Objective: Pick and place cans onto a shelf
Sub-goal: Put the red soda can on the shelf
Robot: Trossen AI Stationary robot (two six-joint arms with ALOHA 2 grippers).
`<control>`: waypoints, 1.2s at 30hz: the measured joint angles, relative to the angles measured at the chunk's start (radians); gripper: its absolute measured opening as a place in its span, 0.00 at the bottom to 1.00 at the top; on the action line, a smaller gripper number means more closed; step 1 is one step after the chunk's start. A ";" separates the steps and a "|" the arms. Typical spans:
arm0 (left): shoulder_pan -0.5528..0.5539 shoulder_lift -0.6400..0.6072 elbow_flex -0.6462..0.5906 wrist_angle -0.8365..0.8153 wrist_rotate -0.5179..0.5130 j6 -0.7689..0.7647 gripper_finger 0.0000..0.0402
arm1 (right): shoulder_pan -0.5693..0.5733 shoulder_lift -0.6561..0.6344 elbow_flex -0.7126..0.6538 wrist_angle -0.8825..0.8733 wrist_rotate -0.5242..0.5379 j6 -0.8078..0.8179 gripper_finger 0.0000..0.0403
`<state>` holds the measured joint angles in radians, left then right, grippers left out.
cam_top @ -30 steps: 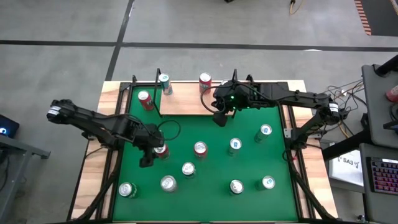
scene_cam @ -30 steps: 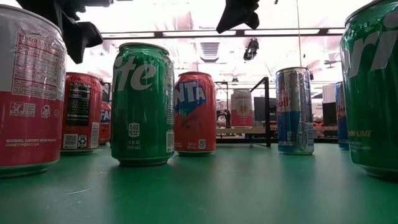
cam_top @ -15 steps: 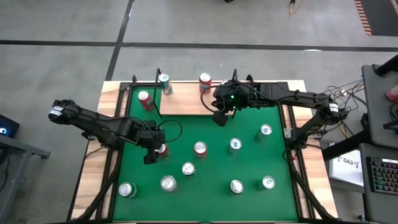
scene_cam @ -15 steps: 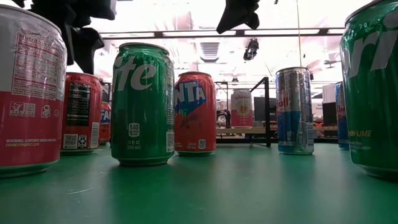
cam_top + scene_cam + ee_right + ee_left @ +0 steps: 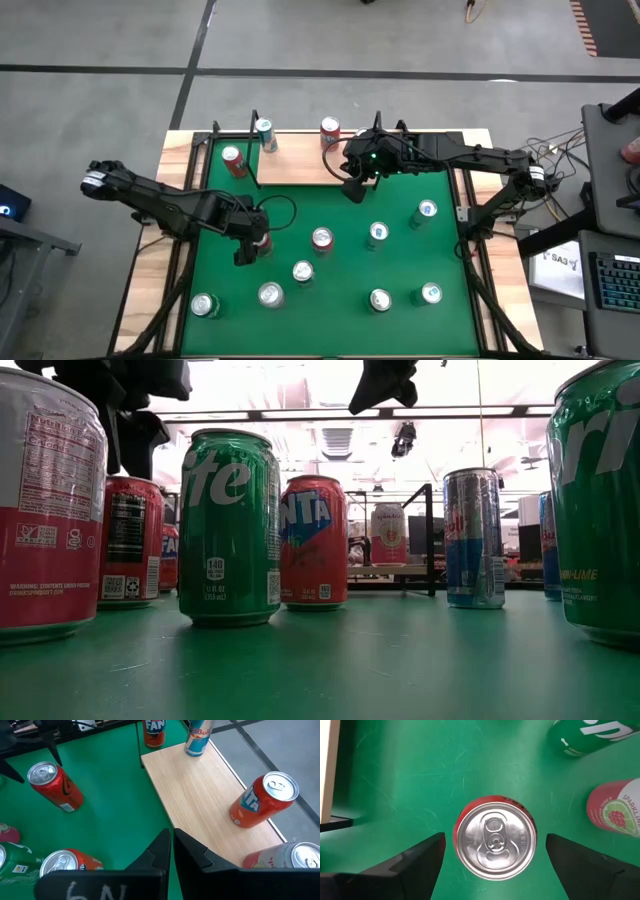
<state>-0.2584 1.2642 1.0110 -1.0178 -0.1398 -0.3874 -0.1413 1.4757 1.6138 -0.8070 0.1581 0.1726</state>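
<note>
A red can point(image 5: 495, 837) stands upright on the green table point(image 5: 340, 320), left of centre point(image 5: 263, 241). My left gripper point(image 5: 495, 840) hangs open above it, pointing steeply down, one finger on each side of the can's silver top and apart from it. My right gripper point(image 5: 352, 190) is shut and empty, held high by the near edge of the shelf point(image 5: 300, 168), a light-wood board at the table's far side. On the shelf stand a blue-silver can point(image 5: 197, 740) and an orange-red can point(image 5: 262, 800).
Several more cans stand upright about the table: a red one point(image 5: 322, 238) and a green one point(image 5: 303, 271) closest to my left gripper, others toward the near and right edges. A red can point(image 5: 234, 160) stands left of the shelf. Black wire uprights point(image 5: 255, 135) mark the shelf's ends.
My left gripper has tipped more steeply downward and shifted slightly toward the table's right, coming over the red can. The can has not moved.
</note>
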 joint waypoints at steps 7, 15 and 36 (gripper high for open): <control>0.000 0.000 -0.019 0.023 -0.002 -0.010 0.82 | 0.000 0.000 -0.009 0.001 0.000 0.000 0.03; 0.000 0.006 -0.019 0.035 -0.015 -0.025 0.82 | 0.000 0.000 -0.012 -0.001 0.000 0.003 0.03; 0.000 0.028 -0.112 0.151 -0.014 -0.054 0.74 | 0.000 0.000 -0.013 0.001 0.000 0.013 0.03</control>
<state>-0.2581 1.2926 0.8989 -0.8665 -0.1540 -0.4412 -0.1413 1.4757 1.6012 -0.8062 0.1581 0.1859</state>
